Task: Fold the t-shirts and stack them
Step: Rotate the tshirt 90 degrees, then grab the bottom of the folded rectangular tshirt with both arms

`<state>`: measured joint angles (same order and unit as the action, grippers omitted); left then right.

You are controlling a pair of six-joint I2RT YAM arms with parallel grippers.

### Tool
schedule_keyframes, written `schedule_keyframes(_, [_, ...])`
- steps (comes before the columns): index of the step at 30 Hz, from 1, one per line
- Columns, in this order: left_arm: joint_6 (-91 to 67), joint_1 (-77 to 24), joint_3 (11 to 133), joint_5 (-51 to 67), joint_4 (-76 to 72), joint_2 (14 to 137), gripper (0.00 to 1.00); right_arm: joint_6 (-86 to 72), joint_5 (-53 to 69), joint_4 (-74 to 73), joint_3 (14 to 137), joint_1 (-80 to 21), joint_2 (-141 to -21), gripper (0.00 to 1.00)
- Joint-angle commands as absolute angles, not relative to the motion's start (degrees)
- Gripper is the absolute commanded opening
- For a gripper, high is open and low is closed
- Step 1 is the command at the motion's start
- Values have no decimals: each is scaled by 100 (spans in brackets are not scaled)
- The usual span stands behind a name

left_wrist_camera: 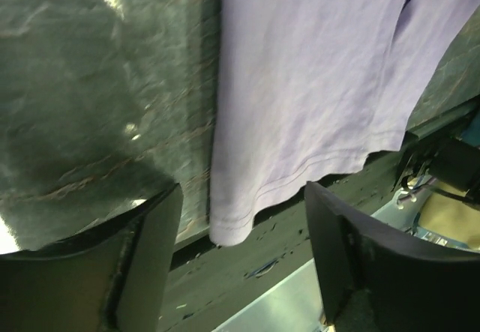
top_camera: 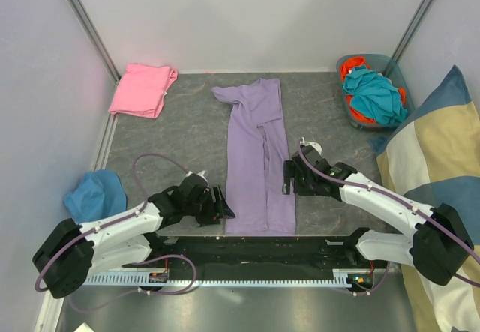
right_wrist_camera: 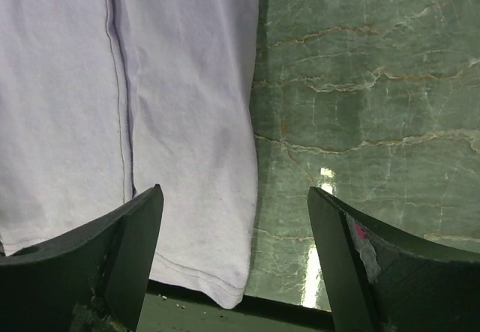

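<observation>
Top external view: lavender t-shirt [top_camera: 259,160] lies folded lengthwise mid-tabletop [top_camera: 165,137], hem toward 6 o'clock, left jaws and right jaws both wide and empty beside its hem corners, apparently staged for the crosswise fold; pink t-shirt [top_camera: 141,90] sits folded at 10 o'clock.

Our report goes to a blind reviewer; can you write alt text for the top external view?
A lavender t-shirt, folded into a long strip, lies on a grey table between the robot's left end effector and right end effector, both open beside its near end. A folded pink t-shirt sits far left.
</observation>
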<state>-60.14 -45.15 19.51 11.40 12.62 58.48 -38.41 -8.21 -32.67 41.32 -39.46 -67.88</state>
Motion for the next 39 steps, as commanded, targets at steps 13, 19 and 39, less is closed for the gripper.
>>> schedule_keyframes(13, [-6416, -4605, 1336, 1037, 1775, 5686, 49, -4675, -659, -3831, 3525, -4069, -5740, 86])
schedule_keyframes(19, [-6530, -4711, 1257, 1063, 1364, 5994, 46, -5062, -738, -3824, 3322, -4438, -5546, 86])
schedule_keyframes(39, [-6645, -4755, 1230, 1037, 923, 6469, 2, -6643, -1116, -3963, 2734, -5484, -5054, 85])
